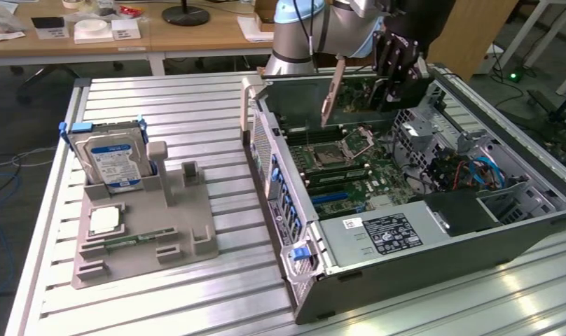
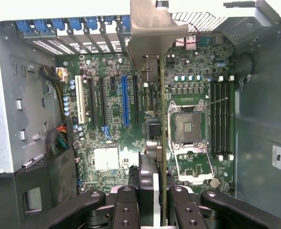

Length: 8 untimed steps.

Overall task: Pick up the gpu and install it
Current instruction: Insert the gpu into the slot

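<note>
My gripper [image 1: 396,78] hangs over the far end of the open computer case [image 1: 409,262] and is shut on the gpu [image 1: 356,94]. The card is held on edge, its green board reaching toward the exterior view's left. Its silver end bracket [image 1: 332,87] points down toward the motherboard [image 1: 349,171]. In the wrist view the gpu [image 2: 153,129] runs edge-on from my gripper [image 2: 153,193] out to the bracket [image 2: 152,33]. It is above the board, between the blue expansion slot [image 2: 125,101] and the CPU socket [image 2: 188,126]. The card sits clear of the slots.
On the slatted metal table, a grey fixture [image 1: 171,231] at the exterior view's left holds a hard drive [image 1: 115,162], a small chip [image 1: 106,220] and a memory stick [image 1: 124,242]. The case's power supply [image 1: 386,234] and drive cage [image 1: 507,199] border the motherboard. Wooden desks stand behind.
</note>
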{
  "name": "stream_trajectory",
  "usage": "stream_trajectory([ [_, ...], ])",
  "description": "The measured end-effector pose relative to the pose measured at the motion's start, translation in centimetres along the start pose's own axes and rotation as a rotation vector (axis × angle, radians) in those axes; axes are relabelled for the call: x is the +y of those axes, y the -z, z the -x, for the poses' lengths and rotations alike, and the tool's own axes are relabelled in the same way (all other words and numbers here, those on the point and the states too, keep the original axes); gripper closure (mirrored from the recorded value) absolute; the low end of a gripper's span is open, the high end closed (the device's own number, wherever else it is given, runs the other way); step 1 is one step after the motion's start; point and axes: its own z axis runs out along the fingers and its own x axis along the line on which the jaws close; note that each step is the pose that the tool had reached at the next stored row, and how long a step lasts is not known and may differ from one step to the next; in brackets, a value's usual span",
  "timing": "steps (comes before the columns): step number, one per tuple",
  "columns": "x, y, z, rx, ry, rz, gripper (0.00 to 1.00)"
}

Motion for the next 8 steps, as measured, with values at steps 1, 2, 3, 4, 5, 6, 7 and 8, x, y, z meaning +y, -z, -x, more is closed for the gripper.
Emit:
stream_trajectory([
  [1,0.00,-0.11,-0.08,0.0000,0.000,-0.0016,0.72],
  [2,0.01,-0.25,-0.12,0.0000,0.000,-0.0023,0.72],
  [3,0.01,-0.43,-0.15,-0.0001,0.000,-0.0023,0.72],
  [4,0.01,-0.55,-0.17,0.0008,0.000,-0.0025,0.72],
  [5,0.01,-0.64,-0.17,0.0020,0.000,-0.0025,0.72],
  [6,0.01,-0.72,-0.17,0.0031,0.001,-0.0029,0.72],
  [7,0.02,-0.91,-0.18,0.0042,0.001,-0.0030,0.72],
  [8,0.13,-1.09,-0.19,0.0048,0.001,-0.0029,0.72],
])
